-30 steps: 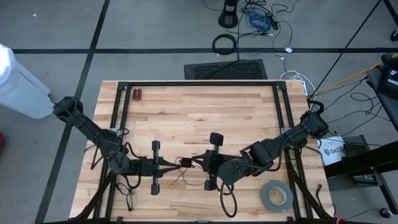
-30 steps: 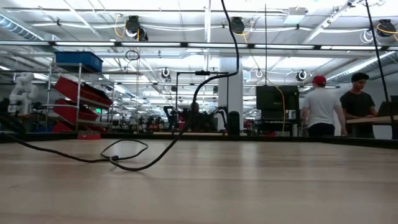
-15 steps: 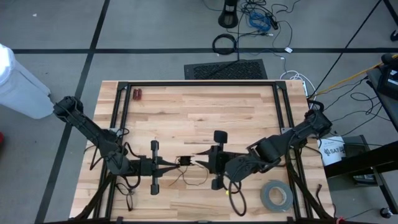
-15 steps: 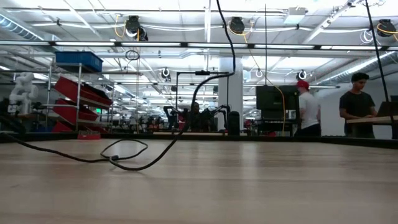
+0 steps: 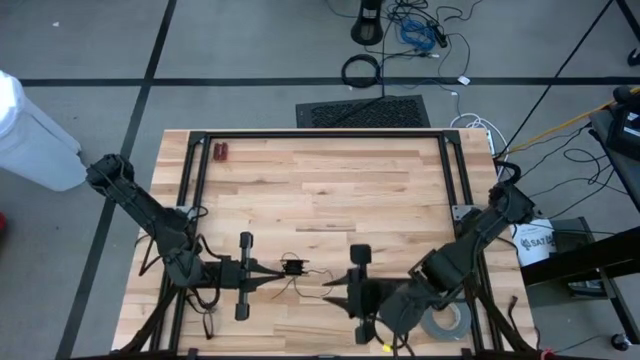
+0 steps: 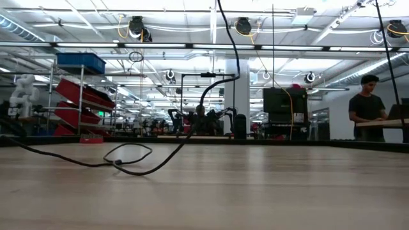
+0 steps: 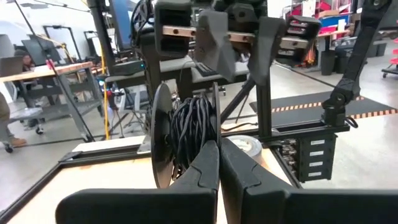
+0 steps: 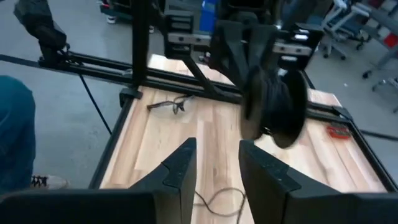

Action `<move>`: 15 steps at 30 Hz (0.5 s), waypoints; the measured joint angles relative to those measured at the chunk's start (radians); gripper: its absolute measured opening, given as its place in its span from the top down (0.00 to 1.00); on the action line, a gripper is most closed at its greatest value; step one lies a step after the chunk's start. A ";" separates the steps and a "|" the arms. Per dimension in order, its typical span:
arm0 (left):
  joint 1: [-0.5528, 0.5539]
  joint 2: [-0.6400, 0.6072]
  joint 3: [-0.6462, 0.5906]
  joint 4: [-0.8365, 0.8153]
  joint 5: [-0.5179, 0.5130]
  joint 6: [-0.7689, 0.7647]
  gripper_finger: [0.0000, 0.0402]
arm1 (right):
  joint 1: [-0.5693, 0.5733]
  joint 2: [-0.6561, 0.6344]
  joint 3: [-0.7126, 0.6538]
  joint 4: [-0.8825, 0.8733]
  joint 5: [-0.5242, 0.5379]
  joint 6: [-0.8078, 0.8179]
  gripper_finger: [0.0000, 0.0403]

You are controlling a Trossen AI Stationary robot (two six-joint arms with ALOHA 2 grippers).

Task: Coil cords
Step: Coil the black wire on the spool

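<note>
Left tool: well above the near left part of the table, fingers pressed together and pinching the cord bundle. In the left wrist view the two dark fingers meet in a point right under the dark coil.

Cord bundle: small black wad of thin cord at the tip of the left tool, near the middle of the table's near half. The left wrist view shows it as tight black windings beside a dark round disc; whether the disc is a spool face I cannot tell.

Loose strands: thin black cord trails from the bundle across the wood toward the near edge. A curl of it lies on the boards just ahead of the right tool's fingers in the right wrist view.

Right tool: near edge of the table, right of the bundle and clear of it. Fingers spread, nothing between them; the gap shows plainly in the right wrist view.

Tape roll: grey, flat on the near right corner of the table, partly covered by the right arm.

Red item: small, at the far left corner of the table.

Low view: a black cable loops over the wood on the left. A person stands at the far right of the room behind.
</note>
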 joint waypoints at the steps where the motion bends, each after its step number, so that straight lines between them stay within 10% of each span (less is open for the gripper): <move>1: -0.002 0.000 0.000 -0.002 0.000 0.000 1.00 | 0.004 0.009 0.000 0.018 0.001 -0.013 0.74; 15: -0.013 -0.055 0.001 -0.067 -0.063 -0.040 1.00 | -0.054 0.026 0.000 0.045 0.053 -0.089 0.74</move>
